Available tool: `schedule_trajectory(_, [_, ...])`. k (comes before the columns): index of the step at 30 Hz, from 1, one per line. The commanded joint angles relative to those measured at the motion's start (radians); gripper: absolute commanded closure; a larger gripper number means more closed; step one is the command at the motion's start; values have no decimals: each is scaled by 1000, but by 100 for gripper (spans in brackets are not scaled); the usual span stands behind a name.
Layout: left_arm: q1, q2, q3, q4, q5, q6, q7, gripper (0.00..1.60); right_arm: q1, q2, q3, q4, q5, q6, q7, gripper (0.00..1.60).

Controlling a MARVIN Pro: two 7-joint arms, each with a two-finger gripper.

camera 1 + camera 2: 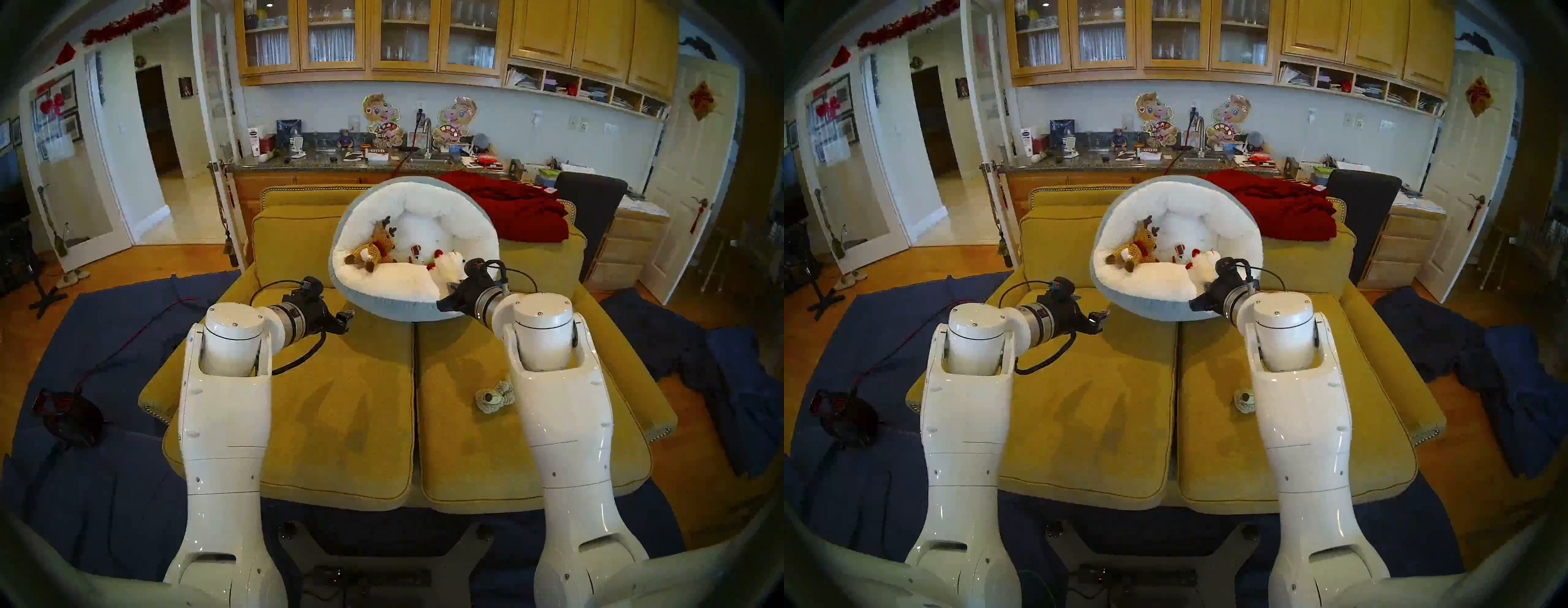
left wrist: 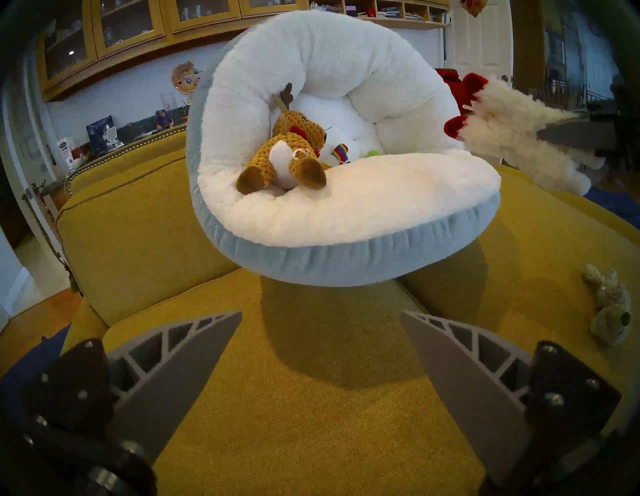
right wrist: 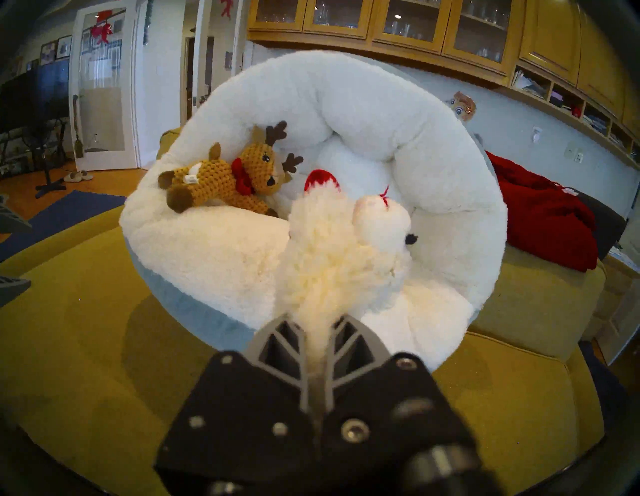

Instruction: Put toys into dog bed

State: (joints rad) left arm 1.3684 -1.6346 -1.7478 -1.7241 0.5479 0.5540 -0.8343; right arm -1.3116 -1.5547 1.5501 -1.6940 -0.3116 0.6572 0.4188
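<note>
No text, label or number is legible anywhere.

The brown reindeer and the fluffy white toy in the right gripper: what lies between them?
The small white-and-rainbow toy lies between the reindeer and the fluffy white toy, inside the dog bed; the head views show it.

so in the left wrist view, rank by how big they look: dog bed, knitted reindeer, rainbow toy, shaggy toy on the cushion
1. dog bed
2. knitted reindeer
3. shaggy toy, though it sits at the fisheye edge, so this is unsure
4. rainbow toy, partly hidden
</note>
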Motion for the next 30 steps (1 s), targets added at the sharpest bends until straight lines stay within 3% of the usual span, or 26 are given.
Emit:
schedule_trajectory(1, [-27,0,2,-21,-4,-6,1,0,111,18,23,30,-11,-28,-17,160])
schedule_trajectory(18, [-23,0,2,-14,-3,-6,7,0,213,39,29,126,-32,-56,-28,160])
schedule_trajectory(19, [-23,0,2,-13,-4,-6,7,0,278,38,24,165,-35,-47,-24,160])
schedule_trajectory(22, [-23,0,2,-13,-4,-6,8,0,244,37,20,157,-37,-61,-28,160])
schedule_trajectory(23, [-22,0,3,-13,-4,-6,8,0,299,36,15,194,-40,-53,-24,160])
schedule_trajectory(25, [-22,0,3,-12,-4,-6,9,0,265,35,10,186,-41,-67,-29,160])
schedule_trajectory(26, [-22,0,3,-12,-4,-6,10,0,332,34,3,231,-43,-57,-24,160])
schedule_trajectory(27, [-22,0,3,-12,-4,-6,10,0,273,33,2,202,-43,-73,-29,160])
schedule_trajectory(30, [-22,0,3,-11,-4,-6,11,0,301,31,-5,224,-46,-73,-28,160])
